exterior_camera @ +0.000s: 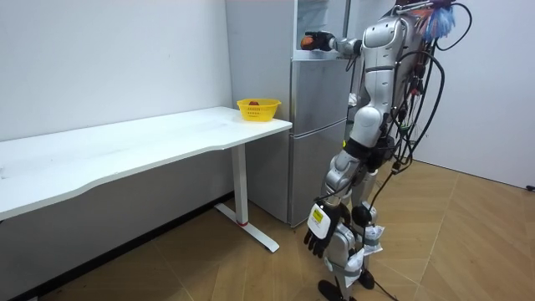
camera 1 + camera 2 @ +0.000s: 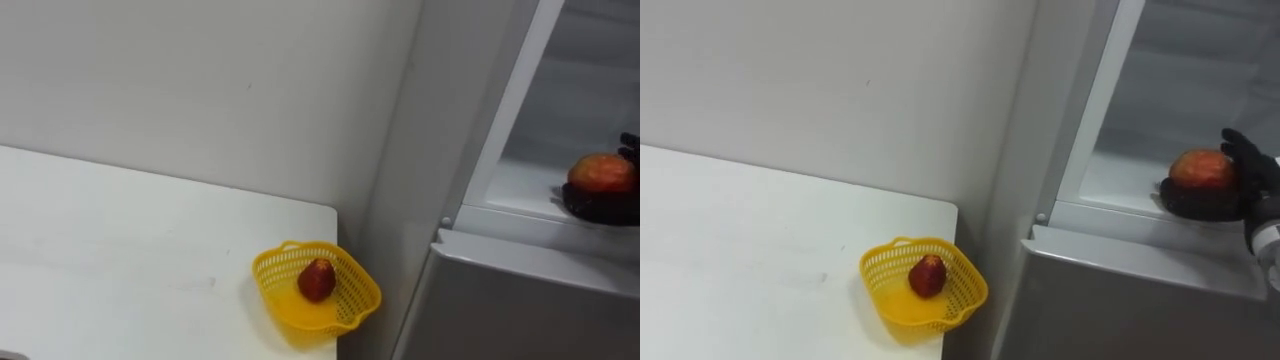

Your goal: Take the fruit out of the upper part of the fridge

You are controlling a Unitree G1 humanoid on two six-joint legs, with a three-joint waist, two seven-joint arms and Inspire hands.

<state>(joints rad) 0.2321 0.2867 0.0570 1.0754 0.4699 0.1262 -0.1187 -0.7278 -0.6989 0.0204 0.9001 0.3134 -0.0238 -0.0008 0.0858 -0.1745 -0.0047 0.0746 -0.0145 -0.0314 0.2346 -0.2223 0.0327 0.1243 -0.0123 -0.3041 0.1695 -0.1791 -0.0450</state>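
The robot is standing in front of one grey fridge (image 2: 1120,300), facing its open upper compartment. Its right hand (image 2: 1205,203) is reaching in from 3 o'clock, with the fingers curling under and around one red-and-yellow fruit (image 2: 1203,168). The fruit is sitting in that hand just above the white shelf (image 2: 1120,190) of the upper compartment. In the room view the left hand (image 1: 320,232) is hanging beside the robot's leg, fingers dangling loose and holding nothing.

One white desk (image 2: 740,260) is standing against the wall at 9 o'clock from the fridge. One yellow basket (image 2: 880,285) is resting on the desk's corner nearest the fridge, at about 7 o'clock from the raised hand and well apart from it. One dark red fruit (image 2: 928,275) is lying inside the basket, near its middle. That is making two pieces of fruit in all: one in the hand, one in the basket
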